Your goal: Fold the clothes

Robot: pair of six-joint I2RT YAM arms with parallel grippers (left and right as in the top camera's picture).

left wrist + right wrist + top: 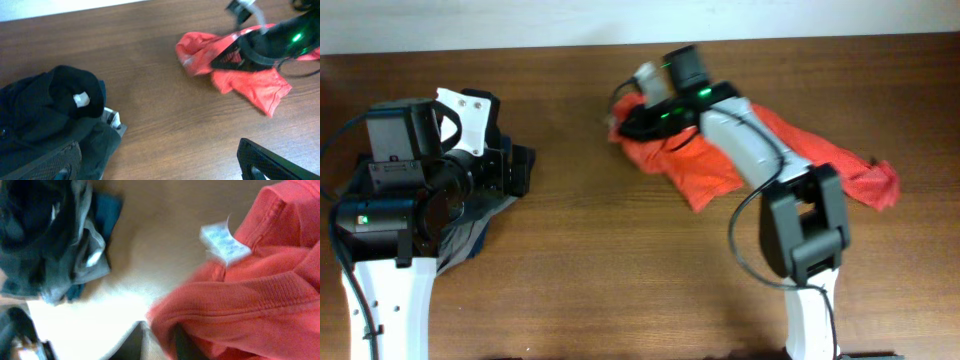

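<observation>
Shirt: red-orange tee (705, 180), bunched, not flat, no neat fold visible.
Shirt location: far right half of table (620, 280), well apart from dark pile (40, 110) at left.
Shirt axis: long and diagonal in overhead, from left end near the table's far edge down to right end nearer the right edge.
Shirt heading: end with ribbed hem and white tag (224, 244) points left, toward the pile; the tag sticks up off the cloth.
Right arm: base at near edge, elbow raised (805, 215), white forearm lies up-left along the shirt and covers its middle.
Right gripper (159, 341): at the shirt's left end, low over the cloth. Fingers slightly apart with a shirt fold between them; can't tell if it's pinched or loose.
Left arm (390, 220): folded back at the left edge, over the dark pile.
Left gripper (160, 167): fingers spread wide, nothing between them, above the pile's edge and bare wood.
Pile: black, navy and grey garments, heaped.
</observation>
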